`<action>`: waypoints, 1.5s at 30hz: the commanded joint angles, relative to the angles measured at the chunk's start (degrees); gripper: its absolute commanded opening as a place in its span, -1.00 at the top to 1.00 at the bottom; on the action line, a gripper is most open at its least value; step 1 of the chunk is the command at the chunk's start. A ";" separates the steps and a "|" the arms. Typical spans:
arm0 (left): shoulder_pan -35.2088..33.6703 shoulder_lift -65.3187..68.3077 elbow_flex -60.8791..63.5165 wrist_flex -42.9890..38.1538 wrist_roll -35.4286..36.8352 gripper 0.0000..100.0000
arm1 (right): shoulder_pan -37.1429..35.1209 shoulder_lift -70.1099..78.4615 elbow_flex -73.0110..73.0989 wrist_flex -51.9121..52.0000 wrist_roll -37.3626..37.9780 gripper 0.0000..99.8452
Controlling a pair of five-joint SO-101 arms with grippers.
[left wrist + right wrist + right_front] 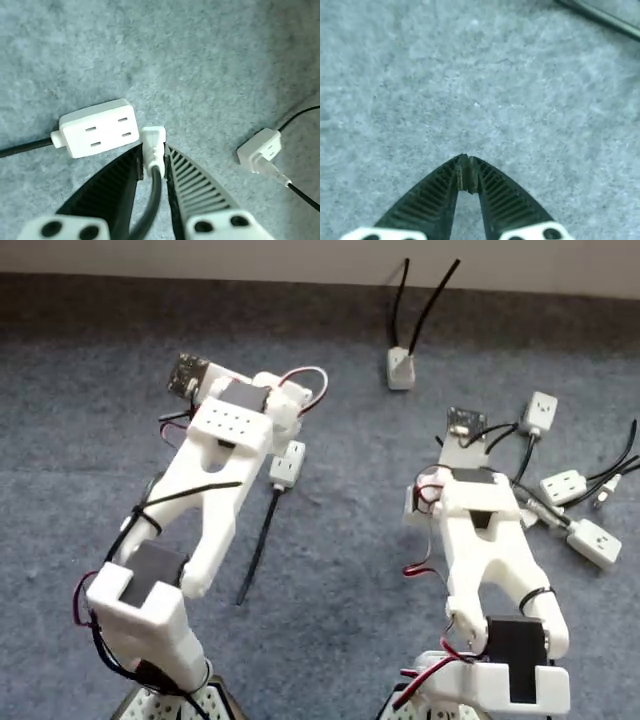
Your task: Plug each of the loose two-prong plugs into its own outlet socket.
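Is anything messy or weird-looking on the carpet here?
Nothing looks broken. The messy bit is the heap of sockets and cords beside an arm in the high view, crossing over each other. Also, the plug in the left gripper sits beside the outlet socket, not in its slots.

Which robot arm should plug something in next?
Left. The left tool is shut on a white plug, right beside an outlet socket. The right tool is shut on nothing, over carpet.
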 commanded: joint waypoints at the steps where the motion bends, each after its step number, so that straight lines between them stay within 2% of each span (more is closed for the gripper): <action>1: 1.01 4.26 -12.18 10.37 2.29 0.99 | -0.48 -2.59 0.13 -1.45 -0.62 0.99; 6: 0.66 12.00 -22.73 19.16 2.64 0.99 | -0.48 -2.59 0.22 -1.63 -0.62 0.99; 15: 0.40 20.09 -32.75 25.49 2.64 0.99 | -0.40 -2.59 0.22 -1.63 -0.62 0.99; 23: -4.35 20.70 -32.84 25.67 2.20 0.99 | -0.40 -2.59 0.22 -1.63 -0.62 0.99; 35: -2.51 20.18 -32.92 24.18 1.93 0.99 | -0.40 -2.59 0.13 -1.63 -0.62 0.99; 38: -3.38 20.26 -35.03 24.70 -7.30 0.99 | -0.40 -2.59 0.04 -1.63 -0.62 0.99; 45: -4.35 20.26 -41.80 27.96 -46.42 0.99 | -0.40 -2.15 -0.04 -1.71 -0.62 0.99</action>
